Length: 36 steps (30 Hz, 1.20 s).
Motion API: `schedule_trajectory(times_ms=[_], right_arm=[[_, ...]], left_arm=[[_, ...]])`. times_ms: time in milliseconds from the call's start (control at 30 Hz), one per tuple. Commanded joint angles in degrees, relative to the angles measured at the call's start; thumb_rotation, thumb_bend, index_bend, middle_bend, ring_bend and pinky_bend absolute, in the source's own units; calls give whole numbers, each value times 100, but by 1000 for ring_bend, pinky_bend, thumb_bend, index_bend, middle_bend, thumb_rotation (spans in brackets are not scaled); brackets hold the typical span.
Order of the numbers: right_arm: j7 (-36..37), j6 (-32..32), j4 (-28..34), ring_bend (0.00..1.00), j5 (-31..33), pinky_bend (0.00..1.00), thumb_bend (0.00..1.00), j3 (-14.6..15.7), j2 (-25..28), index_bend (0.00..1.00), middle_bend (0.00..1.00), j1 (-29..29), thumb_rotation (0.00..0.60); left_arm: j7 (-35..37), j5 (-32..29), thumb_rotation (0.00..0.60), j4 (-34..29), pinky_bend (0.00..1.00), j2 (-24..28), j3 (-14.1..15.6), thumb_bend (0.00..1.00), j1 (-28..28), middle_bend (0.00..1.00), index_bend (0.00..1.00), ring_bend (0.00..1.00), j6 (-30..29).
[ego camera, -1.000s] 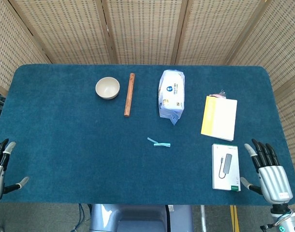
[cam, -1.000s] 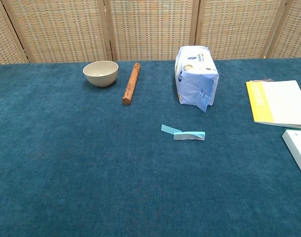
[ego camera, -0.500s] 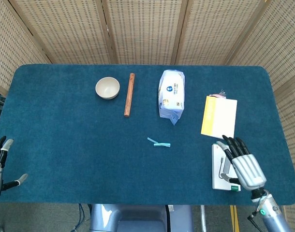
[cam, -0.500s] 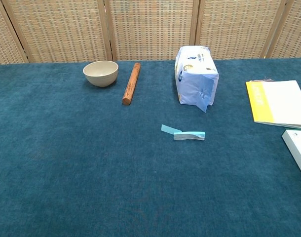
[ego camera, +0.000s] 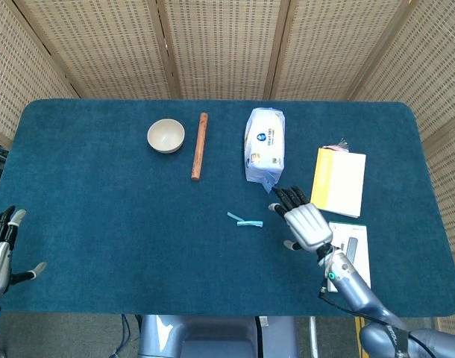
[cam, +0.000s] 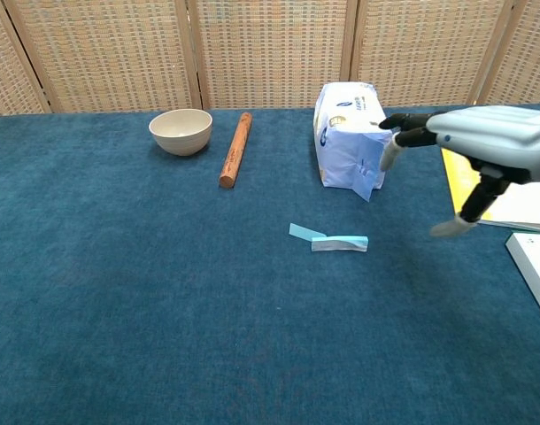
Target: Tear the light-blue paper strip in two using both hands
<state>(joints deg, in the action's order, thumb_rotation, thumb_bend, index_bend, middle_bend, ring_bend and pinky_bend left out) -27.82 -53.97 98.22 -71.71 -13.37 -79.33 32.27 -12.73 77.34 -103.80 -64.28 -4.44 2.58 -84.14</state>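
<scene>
The head view looks steeply down from above the near edge, taking in the whole table and the screen behind. The chest view sits low and closer, facing obliquely down across the cloth. Both share the bowl, pack and strip.

Light-blue paper strip, short and creased, one end kinked upward, lying flat on dark teal cloth near mid-table, still whole, untouched.
</scene>
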Motion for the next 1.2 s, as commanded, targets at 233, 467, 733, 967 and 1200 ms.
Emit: schedule_trajectory(times_ms=[233, 467, 733, 967, 1200], right_arm=[[-1130, 246, -855, 0, 1616, 0, 155, -167, -1164, 358, 0, 772, 600], [-1405, 130, -1183, 0, 2035, 0, 260, -52, -1524, 384, 0, 989, 600], [-1358, -5, -1488, 0, 2030, 0, 363, 76, -1722, 395, 0, 1083, 600], [-1233, -43, -1626, 0, 1981, 0, 414, 190, -1821, 405, 0, 1098, 600], [-1188, -65, -1721, 0, 1994, 0, 414, 239, -1953, 420, 0, 1150, 600]], left_arm=[[-69, -165, 600, 7, 0, -39, -49, 0, 70, 0, 0, 0, 89], [-29, -157, 600, 5, 0, -29, -36, 0, 67, 0, 0, 0, 69], [-16, -143, 600, 8, 0, -27, -10, 0, 84, 0, 0, 0, 86], [-22, -82, 600, -2, 0, -37, 24, 0, 70, 0, 0, 0, 37], [-43, -92, 600, 2, 0, -46, 34, 0, 82, 0, 0, 0, 47]])
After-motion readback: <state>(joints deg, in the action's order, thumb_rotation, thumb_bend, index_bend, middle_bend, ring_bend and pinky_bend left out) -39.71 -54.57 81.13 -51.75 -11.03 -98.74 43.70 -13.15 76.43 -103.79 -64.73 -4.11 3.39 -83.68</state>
